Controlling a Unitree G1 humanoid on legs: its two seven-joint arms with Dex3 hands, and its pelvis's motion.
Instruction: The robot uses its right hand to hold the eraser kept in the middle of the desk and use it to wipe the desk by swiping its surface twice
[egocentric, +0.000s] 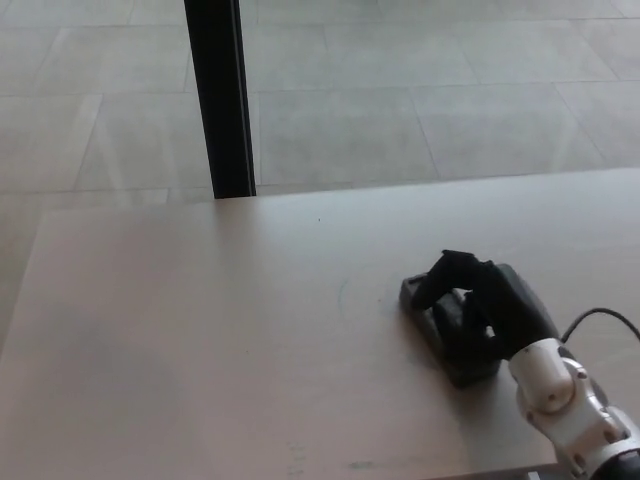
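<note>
Head view looks down on a pale desk (200, 340) with a smooth, matte top and faint wood grain; its far edge runs across the middle of the frame and its left edge slants down toward the lower left. A few faint marks show on it: a thin curved line near the centre (343, 291) and small greenish smudges along the bottom edge (362, 465).

Right of centre lies the eraser (428, 312), a dark, blocky, roughly rectangular thing resting flat on the desk, its long side angled toward the lower right. The right hand (490, 305) sits on top of it, black and bulky, with thick fingers (450, 270) curled over the upper side and wrapped down onto the block, so the hand is clamped around the eraser. Only the eraser's far-left end and lower edge stick out from under the hand; the rest is covered, so its full shape is hard to judge. Black on black, the line between fingers and eraser is hard to make out.

Behind the hand a white, rounded wrist (555, 395) runs to the lower right corner, where it is cut off, with a thin black cable (600, 315) looping beside it.

Beyond the desk, a floor of large grey tiles (420, 90) fills the upper frame, and a black upright post (220, 95) stands at the upper left, cut off by the top edge.
</note>
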